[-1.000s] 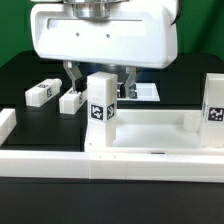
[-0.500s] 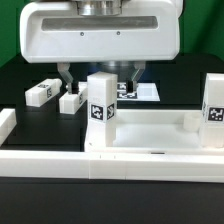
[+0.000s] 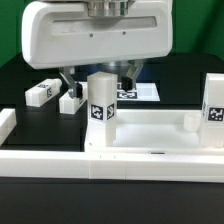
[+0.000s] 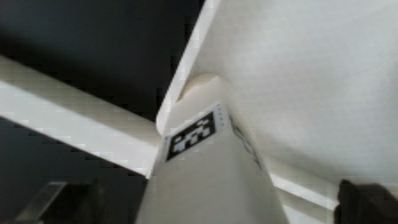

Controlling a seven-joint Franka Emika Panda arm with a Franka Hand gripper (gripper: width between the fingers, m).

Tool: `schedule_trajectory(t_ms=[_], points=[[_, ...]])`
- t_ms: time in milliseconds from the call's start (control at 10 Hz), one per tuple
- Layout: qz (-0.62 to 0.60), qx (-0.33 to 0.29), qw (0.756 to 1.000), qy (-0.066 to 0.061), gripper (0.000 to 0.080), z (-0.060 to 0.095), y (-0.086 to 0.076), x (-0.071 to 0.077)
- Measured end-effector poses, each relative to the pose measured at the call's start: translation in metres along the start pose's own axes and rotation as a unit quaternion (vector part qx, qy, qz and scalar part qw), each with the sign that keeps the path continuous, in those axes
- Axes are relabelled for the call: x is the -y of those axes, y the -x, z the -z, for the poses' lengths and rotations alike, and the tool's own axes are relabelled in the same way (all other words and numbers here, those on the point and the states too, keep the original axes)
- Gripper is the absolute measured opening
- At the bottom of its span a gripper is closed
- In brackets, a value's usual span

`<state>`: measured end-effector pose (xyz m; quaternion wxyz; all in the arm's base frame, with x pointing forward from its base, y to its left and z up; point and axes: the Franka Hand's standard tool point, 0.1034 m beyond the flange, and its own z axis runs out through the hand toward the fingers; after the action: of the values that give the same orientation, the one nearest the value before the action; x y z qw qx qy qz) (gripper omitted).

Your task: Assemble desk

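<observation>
Gripper (image 3: 97, 70) stood wide open astride the upright leg (image 3: 101, 110) — holding nothing; seated in the tabletop (image 3: 150, 135) corner, that leg likely stood unaided.

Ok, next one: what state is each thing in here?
Jaws: open, holding nothing.
Tabletop: lying flat, rim up.
Middle leg: upright at a tabletop corner, between the jaws.
Leg at the exterior view's right: upright on the tabletop.
Two loose legs: lying on the table.
</observation>
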<state>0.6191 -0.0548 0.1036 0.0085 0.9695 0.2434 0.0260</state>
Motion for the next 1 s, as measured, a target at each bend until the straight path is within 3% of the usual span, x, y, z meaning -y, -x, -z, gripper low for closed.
schedule_trajectory(t_ms=[400, 700, 1000], points=[[0.132, 0.003, 0.991, 0.006, 0.0649, 0.0018, 0.0022, -0.0051], [0.134, 0.004, 0.991, 0.006, 0.029, 0.0015, 0.0029, -0.0056], [0.122, 0.004, 0.993, 0.006, 0.029, 0.0015, 0.0031, -0.0058]])
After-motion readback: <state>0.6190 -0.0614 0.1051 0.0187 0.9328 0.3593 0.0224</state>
